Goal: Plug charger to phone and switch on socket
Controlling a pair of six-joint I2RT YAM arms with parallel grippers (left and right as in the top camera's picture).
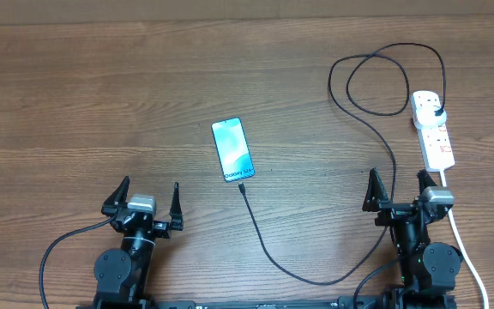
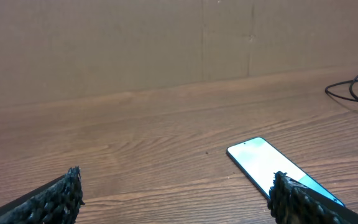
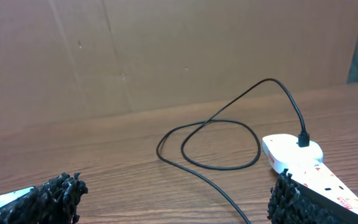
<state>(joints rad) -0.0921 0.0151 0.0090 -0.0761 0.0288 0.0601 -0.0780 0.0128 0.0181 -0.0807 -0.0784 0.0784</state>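
A wooden table (image 1: 75, 103) is seen in the overhead view. A Galaxy phone (image 1: 233, 149) is laid flat near the centre, its screen lit blue-teal, with dark lettering at its 6 o'clock end. The charger (image 1: 319, 282), a thin black cable, is begun at a small connector tip right at the phone's 6 o'clock edge; whether the tip is seated in the port cannot be told. The cable is swept toward 5 o'clock, bent up toward 1 o'clock and looped once. It is ended in a black plug seated in the 12 o'clock outlet of the white power strip (image 1: 433, 129), which is laid at 3 o'clock from the phone. A thick white cord (image 1: 466, 249) is led off the strip's 6 o'clock end. The left gripper (image 1: 151, 193) is held at 7 o'clock from the phone, spread wide and empty. The right gripper (image 1: 396, 180) is held at 7 o'clock from the strip, likewise spread and empty.

In the left wrist view, the two dark fingers (image 2: 55, 199) are seen well apart at 7 and 5 o'clock. The lit phone is found at 4 o'clock, partly hidden by one finger, and a brown wall (image 2: 104, 43) is seen behind the table.

In the right wrist view, the fingers (image 3: 51, 196) are again parted. The cable loop is seen at centre, the plug upright in the strip at 4 o'clock, and a phone corner at 8 o'clock
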